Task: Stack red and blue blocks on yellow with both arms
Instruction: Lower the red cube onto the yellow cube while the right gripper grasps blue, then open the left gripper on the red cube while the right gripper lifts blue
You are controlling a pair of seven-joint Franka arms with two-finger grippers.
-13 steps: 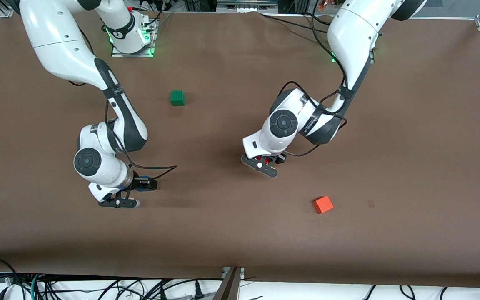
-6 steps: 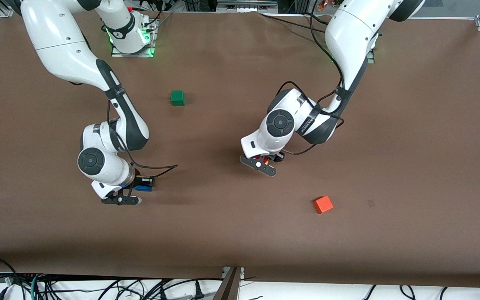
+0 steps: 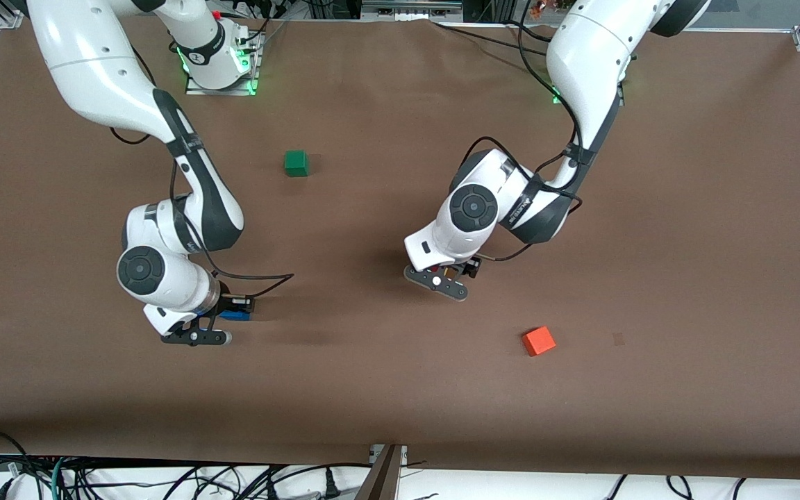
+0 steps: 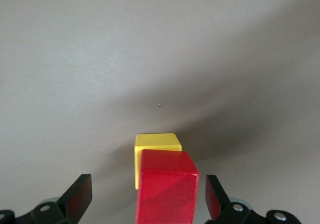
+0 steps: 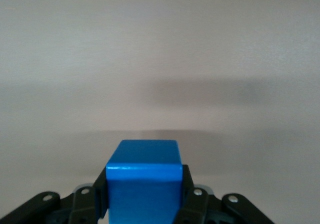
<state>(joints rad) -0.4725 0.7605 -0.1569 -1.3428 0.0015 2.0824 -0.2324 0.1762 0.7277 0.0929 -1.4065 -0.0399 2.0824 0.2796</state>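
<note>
We read the clock on the front view from the table's [image 3: 719, 208] centre, with twelve toward the robot bases and six toward the camera.

The left arm [image 3: 580, 62] reaches down just off centre, toward five o'clock. The right arm [image 3: 94, 69] bends down toward eight o'clock.

The left gripper [image 4: 147, 199] has just let go. Its fingers [image 4: 80, 196] now stand spread, clear of the red cube [image 4: 165, 189] on both sides, where a moment ago they were pinching it. We judge that red now rests on yellow [image 4: 157, 143], shifted a little so that part of yellow's top shows. The first layer of the stack looks done.

The right gripper [image 5: 144, 196] has done the reverse. It was wide a second ago and now pinches the blue cube [image 5: 144, 184] at eight o'clock, low over the table. We cannot tell whether blue has left the surface.

What remains, as we see it, is for the left arm to rise clear without nudging red. The right arm then carries blue to the stack and sets it on top.

The green cube [image 3: 296, 163] at ten o'clock and the orange cube [image 3: 538, 341] at four o'clock lie untouched, well apart from the stack.
</note>
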